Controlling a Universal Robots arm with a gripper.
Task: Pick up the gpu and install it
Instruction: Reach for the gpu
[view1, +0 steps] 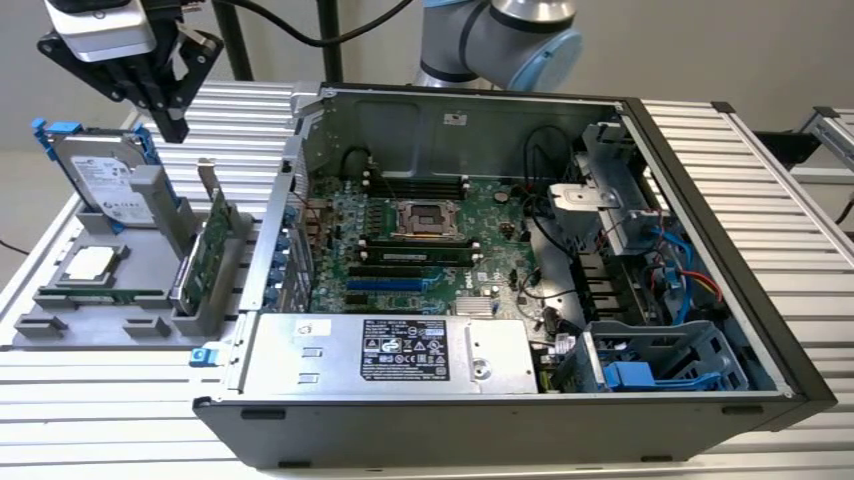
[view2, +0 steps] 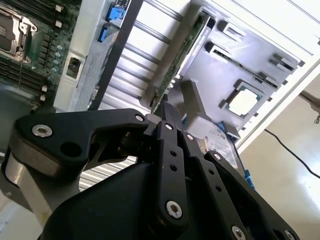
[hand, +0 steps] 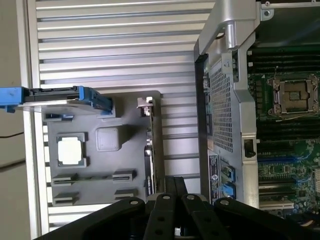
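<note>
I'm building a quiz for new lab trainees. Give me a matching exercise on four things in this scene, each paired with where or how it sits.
Things:
1. gpu
2. hard drive
3. processor chip
4. claw

Places:
A. lying flat in a recess of the gray tray
B. hanging in the air above the tray
C. standing on edge in the tray, on the side nearest the computer case
D. standing upright in the tray, with blue rails on its sides

Pairs: 1-C, 2-D, 3-A, 4-B
</note>
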